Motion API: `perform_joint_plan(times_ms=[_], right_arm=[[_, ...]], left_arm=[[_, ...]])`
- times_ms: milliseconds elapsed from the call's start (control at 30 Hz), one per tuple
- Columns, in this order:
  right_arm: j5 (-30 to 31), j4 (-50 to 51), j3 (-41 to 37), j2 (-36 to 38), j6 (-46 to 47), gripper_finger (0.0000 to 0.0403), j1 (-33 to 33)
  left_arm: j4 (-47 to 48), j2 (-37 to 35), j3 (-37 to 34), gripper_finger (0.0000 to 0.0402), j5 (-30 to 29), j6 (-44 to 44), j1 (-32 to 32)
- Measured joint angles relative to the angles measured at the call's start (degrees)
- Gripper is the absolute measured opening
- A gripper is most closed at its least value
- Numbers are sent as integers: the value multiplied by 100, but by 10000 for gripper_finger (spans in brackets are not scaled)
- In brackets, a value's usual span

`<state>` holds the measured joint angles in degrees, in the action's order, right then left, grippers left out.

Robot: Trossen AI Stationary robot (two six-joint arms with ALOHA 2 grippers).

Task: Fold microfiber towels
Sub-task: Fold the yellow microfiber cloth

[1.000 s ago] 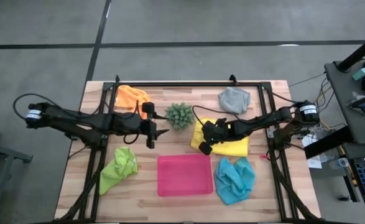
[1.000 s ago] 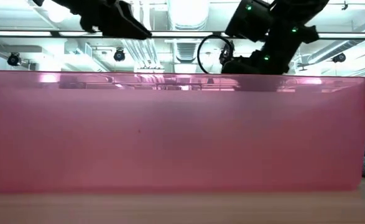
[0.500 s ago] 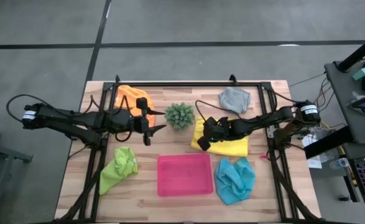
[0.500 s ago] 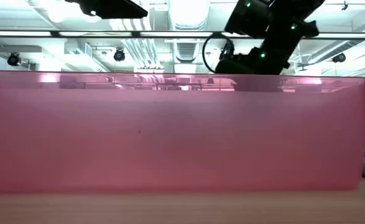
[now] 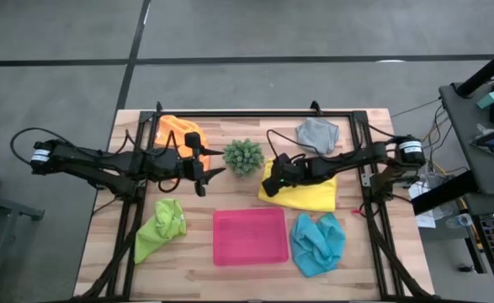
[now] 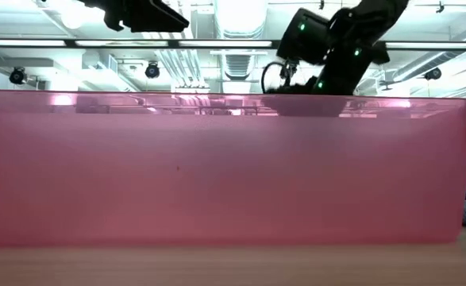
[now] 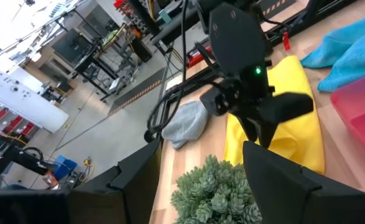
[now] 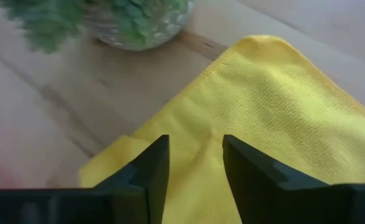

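The yellow towel (image 5: 307,192) lies flat on the table right of the plant (image 5: 243,156), one layer folded over another (image 8: 281,106). My right gripper (image 5: 266,188) stands open over its left edge, pointing steeply down (image 8: 194,148). My left gripper (image 5: 203,173) hovers open between the orange towel (image 5: 179,133) and the plant, with nothing between its fingers (image 7: 201,186). The grey towel (image 5: 317,135) lies crumpled at the far right. The lime green towel (image 5: 160,227) lies at the near left and the light blue towel (image 5: 317,244) at the near right. My right gripper has its two fingers (image 8: 151,168) apart over the yellow towel's left edge (image 8: 194,124), coming from above. I cannot tell whether the fingertips touch the cloth. The towel lies flat on the table.
A pink tray (image 5: 249,237) sits at the near middle; its wall (image 6: 217,167) fills the low view. The spiky plant stands just left of the yellow towel. Black frame rails (image 5: 255,114) run along the table's far edge and sides.
My right gripper has gone a little toward the table's far left, toward the plant, and has rolled. Its fingers, shut on the yellow towel's left edge a second ago, now stand apart, and that edge lies on the table.
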<state>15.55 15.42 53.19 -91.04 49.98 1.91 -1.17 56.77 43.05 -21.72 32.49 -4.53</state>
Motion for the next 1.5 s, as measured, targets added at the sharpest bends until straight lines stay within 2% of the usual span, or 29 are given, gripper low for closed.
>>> perform_joint_plan(times_ms=[133,267,567,767,1233,1500], right_arm=[[101,-22,43,-221,107,148,0],[107,-18,179,-421,41,128,0],[249,95,409,-628,-4,17,0],[588,120,417,-552,-56,9,-15],[2111,73,485,-423,-216,9,18],[2213,-401,483,-752,-506,9,121]], left_arm=[[-1,-1,-4,212,-4,0,2],[-18,-4,-4,212,-6,0,1],[-20,-24,-16,212,-6,0,2],[-21,-35,-24,212,-8,90,2],[-138,-28,-33,212,-10,95,1],[-142,-22,-33,212,-11,98,0]])
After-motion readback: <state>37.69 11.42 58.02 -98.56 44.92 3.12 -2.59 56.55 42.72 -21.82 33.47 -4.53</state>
